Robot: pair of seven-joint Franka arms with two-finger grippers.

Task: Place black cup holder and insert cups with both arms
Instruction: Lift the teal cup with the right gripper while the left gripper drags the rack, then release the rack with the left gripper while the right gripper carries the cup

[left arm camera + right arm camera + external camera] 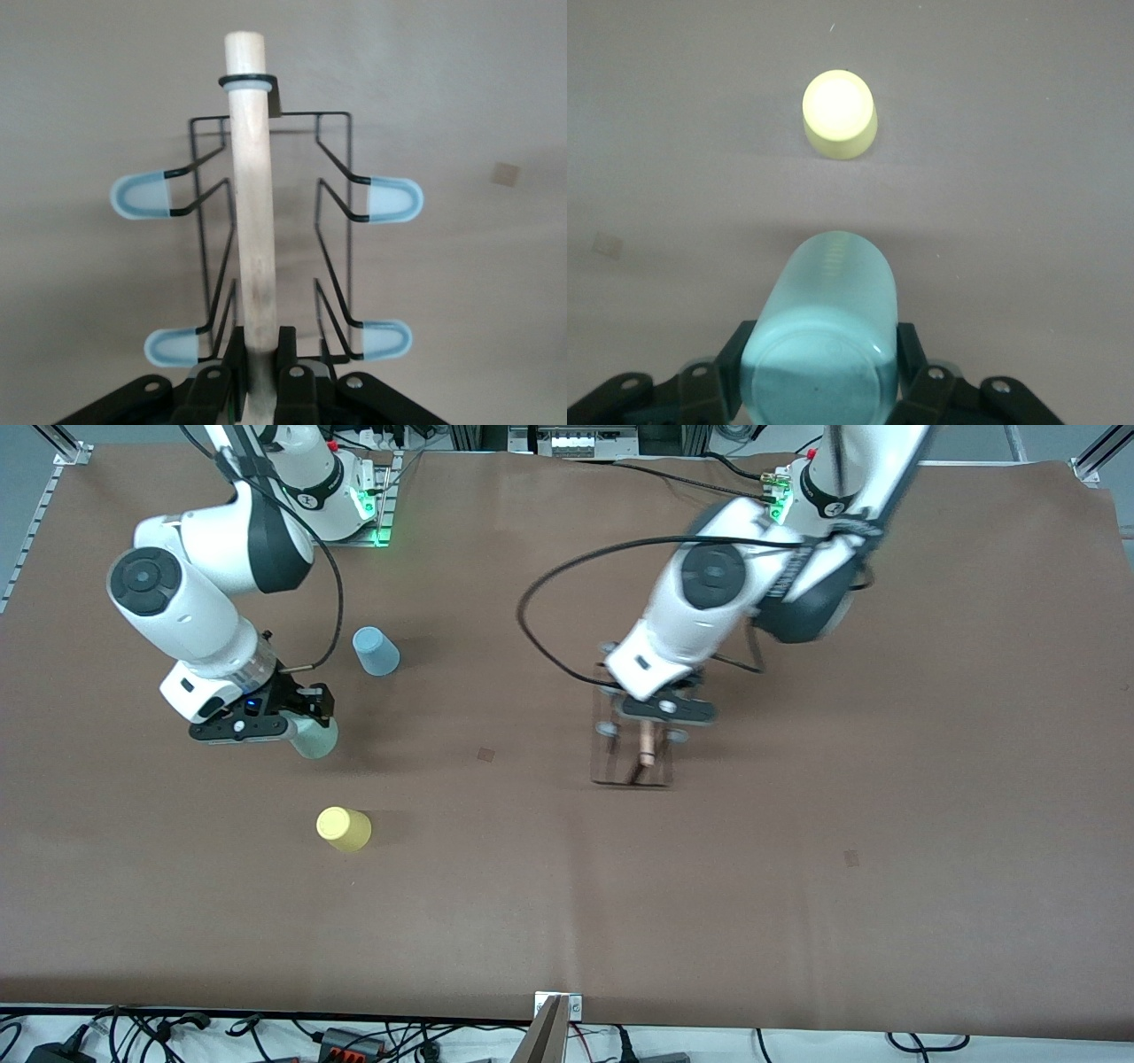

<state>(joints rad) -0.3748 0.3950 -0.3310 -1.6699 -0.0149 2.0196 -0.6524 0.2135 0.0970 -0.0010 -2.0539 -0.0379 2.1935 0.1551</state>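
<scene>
Centre-right of the front view, the left gripper [657, 719] is clamped on the wooden rod [251, 204] of the black cup holder [631, 757]. It hangs above the table [797, 850]; a skewed release could tip it. At centre-left, the right gripper [285, 722] pinches the mint cup [824, 341], which could slip. The yellow cup [344, 828] and blue cup [376, 651] stand nearby.

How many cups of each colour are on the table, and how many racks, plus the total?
Small light blue plastic cup: 1
Small pale mint green plastic cup, held in the right pincer: 1
Small yellow plastic cup: 1
Thin black wire cup rack with a light wooden rod, held by the rod in the left pincer: 1
Total: 4
</scene>
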